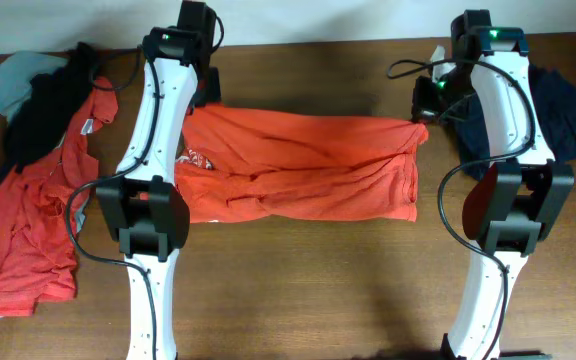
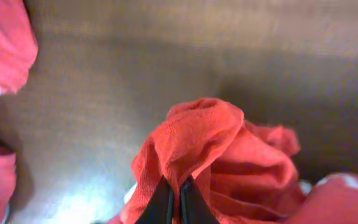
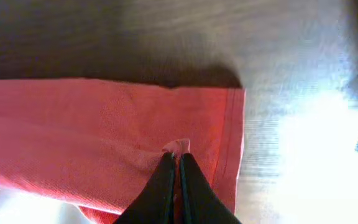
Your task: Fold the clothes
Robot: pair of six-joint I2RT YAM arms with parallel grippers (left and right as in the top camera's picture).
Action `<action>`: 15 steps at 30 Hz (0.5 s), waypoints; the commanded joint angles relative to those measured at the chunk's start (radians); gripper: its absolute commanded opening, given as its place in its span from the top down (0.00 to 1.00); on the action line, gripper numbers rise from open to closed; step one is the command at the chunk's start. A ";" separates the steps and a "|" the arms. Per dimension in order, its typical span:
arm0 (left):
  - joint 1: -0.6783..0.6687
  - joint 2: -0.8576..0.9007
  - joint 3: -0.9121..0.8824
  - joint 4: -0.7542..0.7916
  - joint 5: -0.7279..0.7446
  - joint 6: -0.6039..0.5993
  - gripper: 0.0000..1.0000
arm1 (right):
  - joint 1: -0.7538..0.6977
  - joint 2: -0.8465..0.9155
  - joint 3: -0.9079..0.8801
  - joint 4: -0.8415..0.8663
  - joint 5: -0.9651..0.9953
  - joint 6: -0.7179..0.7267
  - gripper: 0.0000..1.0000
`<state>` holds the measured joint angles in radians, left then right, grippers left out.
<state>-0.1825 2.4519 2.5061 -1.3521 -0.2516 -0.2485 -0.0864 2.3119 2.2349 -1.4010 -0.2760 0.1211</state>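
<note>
**Both grippers clenched on the orange-red T-shirt, which is spread between them**

Left gripper [image 2: 173, 186]: jaws pinched tight on a bunched fold of the orange-red T-shirt [image 1: 298, 165]. The cloth rises in a crumpled peak just above the fingertips and spills to their right.

Right gripper [image 3: 174, 160]: jaws closed on a small tuck of the same shirt, just inside its stitched hem. The hem runs close to the right of the fingertips and flat cloth spreads to their left.

Overhead: the shirt lies wrinkled across the table [image 1: 318, 300] from one gripper to the other. A patch of white print sits near the left gripper. The held edges appear slightly raised, though the view is too poor to be sure.

Outward of the left gripper lie a second orange-red shirt [image 1: 28, 230], a black piece [image 1: 43, 110] and a grey-blue piece [image 1: 8, 85], heaped together. A navy piece [image 1: 568, 110] lies just outward of the right gripper.
</note>
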 commanded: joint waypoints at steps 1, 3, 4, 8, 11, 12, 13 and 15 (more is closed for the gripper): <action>0.009 -0.034 0.016 -0.045 -0.040 -0.005 0.99 | -0.005 -0.028 -0.001 -0.010 -0.008 -0.018 0.96; 0.009 -0.034 0.016 -0.080 -0.070 -0.014 1.00 | -0.005 -0.028 -0.018 -0.013 -0.008 -0.017 0.96; 0.009 -0.034 0.016 -0.098 -0.089 -0.020 0.99 | -0.005 -0.028 -0.026 -0.013 -0.008 -0.018 0.96; 0.009 -0.034 0.015 -0.165 -0.153 -0.051 0.99 | -0.005 -0.028 -0.086 -0.011 -0.008 -0.018 0.96; 0.009 -0.034 0.015 -0.193 -0.157 -0.053 0.99 | -0.005 -0.028 -0.139 0.003 -0.008 -0.018 0.96; 0.009 -0.034 0.014 -0.198 -0.156 -0.055 0.99 | -0.005 -0.028 -0.156 0.008 -0.008 -0.017 0.96; 0.009 -0.034 0.013 -0.205 -0.156 -0.058 0.99 | -0.005 -0.028 -0.172 0.011 -0.008 -0.017 0.96; 0.009 -0.032 0.011 -0.218 -0.156 -0.059 1.00 | -0.005 -0.028 -0.200 0.021 -0.009 -0.017 0.96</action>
<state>-0.1829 2.4516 2.5061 -1.5562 -0.3557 -0.2886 -0.0864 2.3116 2.0670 -1.3869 -0.2882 0.1150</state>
